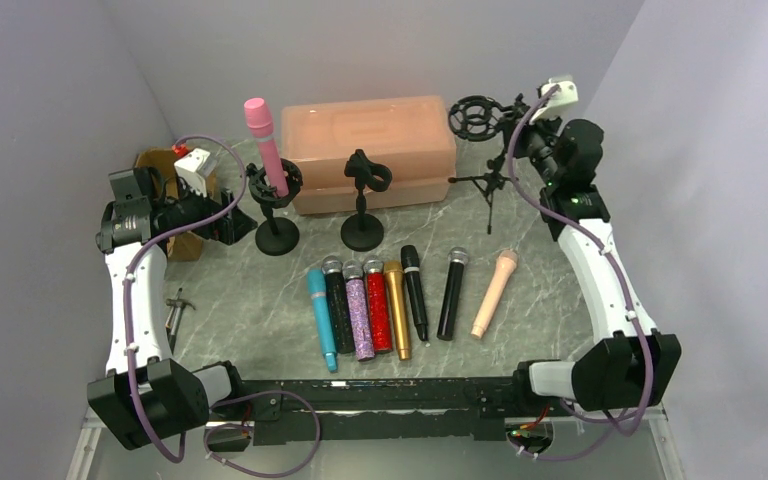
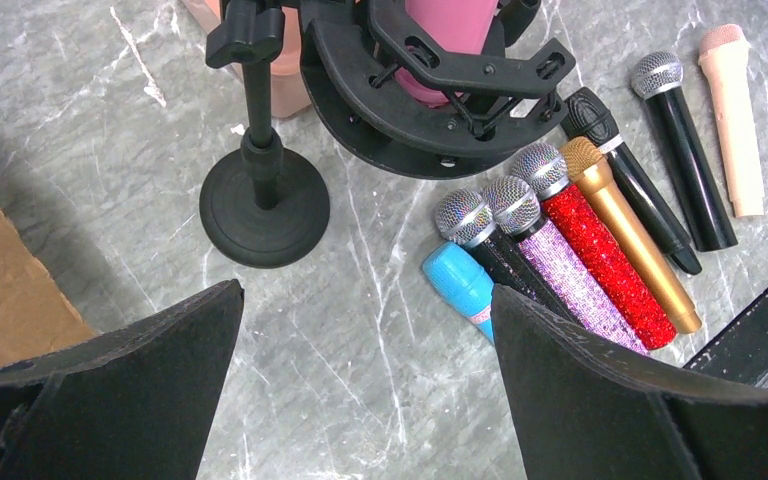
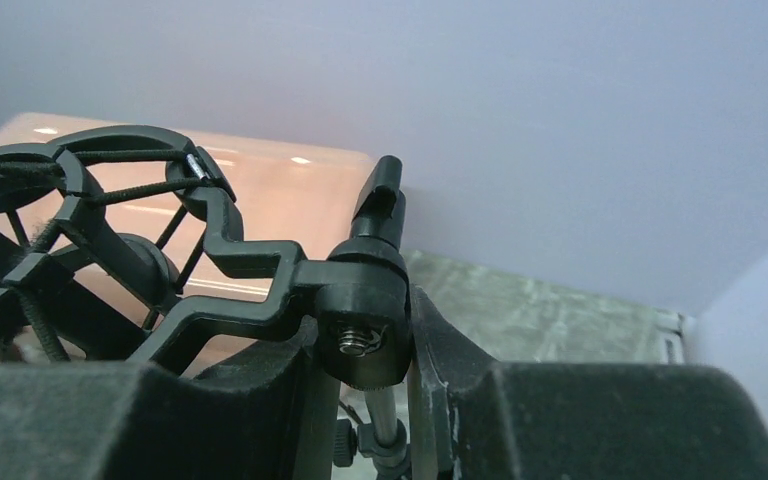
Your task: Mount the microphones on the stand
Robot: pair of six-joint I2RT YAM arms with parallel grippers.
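A pink microphone (image 1: 263, 145) stands in the shock mount of the left stand (image 1: 276, 190). The clip of the middle stand (image 1: 364, 200) holds nothing. On the table lie several microphones in a row: teal (image 1: 321, 318), black glitter, purple glitter (image 1: 359, 308), red glitter (image 1: 378, 305), gold (image 1: 397, 308), two black (image 1: 415, 292) and peach (image 1: 494, 293). My left gripper (image 2: 368, 290) hangs open over bare table, just left of the left stand. At the back right, my right gripper (image 3: 365, 335) is shut on the swivel joint (image 3: 365, 310) of the tripod stand (image 1: 488, 180), under its empty shock mount (image 3: 90, 230).
A peach plastic box (image 1: 370, 150) stands behind the stands. A cardboard box (image 1: 165, 165) sits at the back left behind my left arm. A small metal tool (image 1: 174, 310) lies near the left edge. Grey walls close in the table on three sides.
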